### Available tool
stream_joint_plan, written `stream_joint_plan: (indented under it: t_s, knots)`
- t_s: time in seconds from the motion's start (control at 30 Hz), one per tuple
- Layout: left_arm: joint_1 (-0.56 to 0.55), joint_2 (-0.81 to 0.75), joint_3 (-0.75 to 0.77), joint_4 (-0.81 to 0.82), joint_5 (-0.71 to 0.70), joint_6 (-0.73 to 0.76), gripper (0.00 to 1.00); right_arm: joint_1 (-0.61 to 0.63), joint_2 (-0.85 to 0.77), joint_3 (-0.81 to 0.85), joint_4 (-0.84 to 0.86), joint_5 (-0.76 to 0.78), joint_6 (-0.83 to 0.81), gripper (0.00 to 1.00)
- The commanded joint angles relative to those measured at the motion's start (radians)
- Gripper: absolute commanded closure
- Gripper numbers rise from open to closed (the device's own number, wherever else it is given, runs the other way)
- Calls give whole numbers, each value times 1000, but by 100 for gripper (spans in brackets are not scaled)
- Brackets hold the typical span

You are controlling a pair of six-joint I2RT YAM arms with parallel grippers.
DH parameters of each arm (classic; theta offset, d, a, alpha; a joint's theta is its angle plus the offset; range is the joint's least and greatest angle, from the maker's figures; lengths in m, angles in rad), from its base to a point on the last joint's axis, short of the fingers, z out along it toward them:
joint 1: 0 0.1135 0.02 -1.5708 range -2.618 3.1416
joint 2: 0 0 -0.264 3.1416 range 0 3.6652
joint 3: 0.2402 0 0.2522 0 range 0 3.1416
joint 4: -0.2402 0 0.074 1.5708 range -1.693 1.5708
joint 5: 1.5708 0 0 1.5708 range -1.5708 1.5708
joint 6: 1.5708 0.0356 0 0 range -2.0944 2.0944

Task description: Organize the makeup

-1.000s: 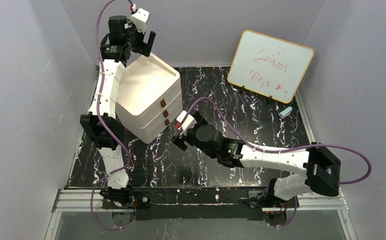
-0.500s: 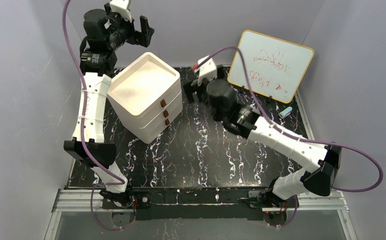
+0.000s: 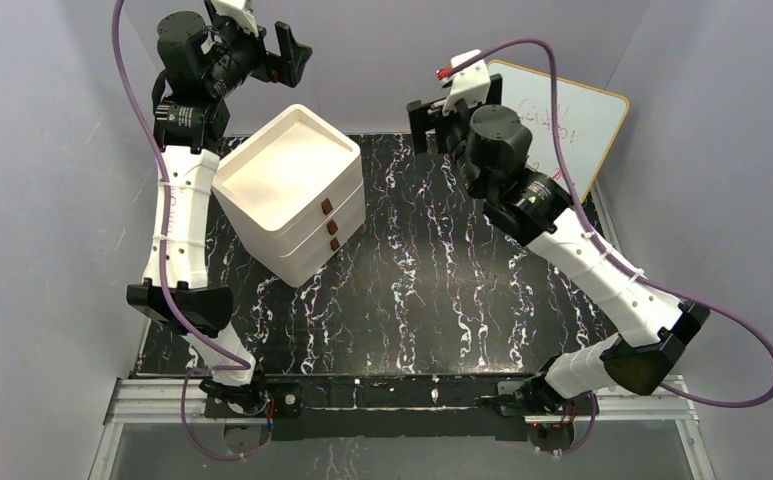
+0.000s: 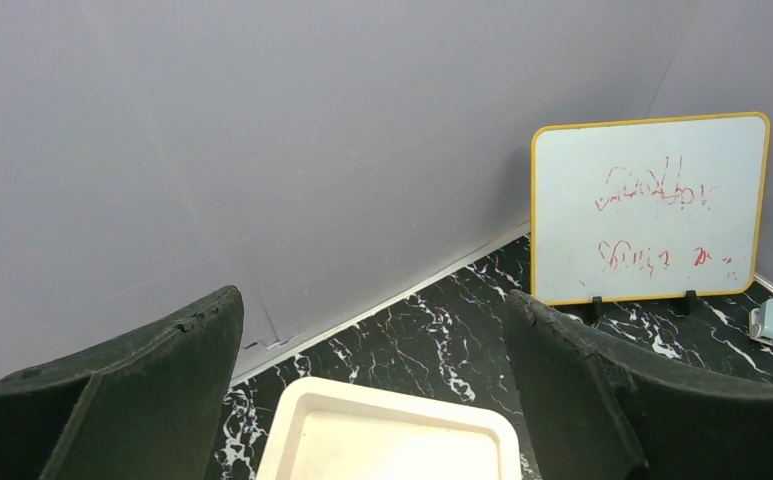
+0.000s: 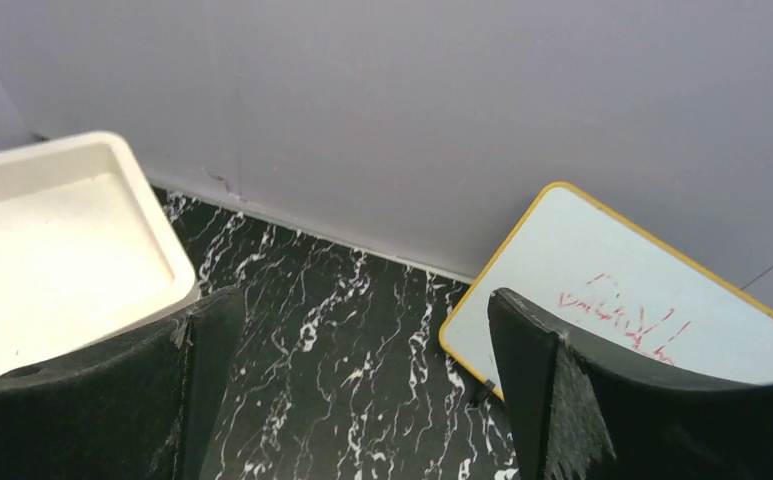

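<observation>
The fingers of the left gripper are black and matt, with rough, chipped edges. Those of the right gripper look the same, frayed along the inner edge. Below the left gripper, the box looks like cream plastic, smooth and matt. The table under the right gripper is black with white marble-like veining, smooth with a slight sheen. To that gripper's right, the board has a glossy white face. The wall ahead of both is matt grey.

The left arm and right arm had white shells, black joints and looping purple cables; the left gripper and right gripper had broad matte-black fingers
</observation>
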Motion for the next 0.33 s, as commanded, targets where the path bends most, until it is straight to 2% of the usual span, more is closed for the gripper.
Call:
stream_joint_plan:
  t_s: [0.0, 0.3]
  knots:
    - [4, -16, 15, 1, 17, 4, 1, -24, 20, 98, 14, -8, -57, 1]
    - [4, -11, 19, -4, 7, 19, 2, -65, 32, 82, 28, -15, -56, 1]
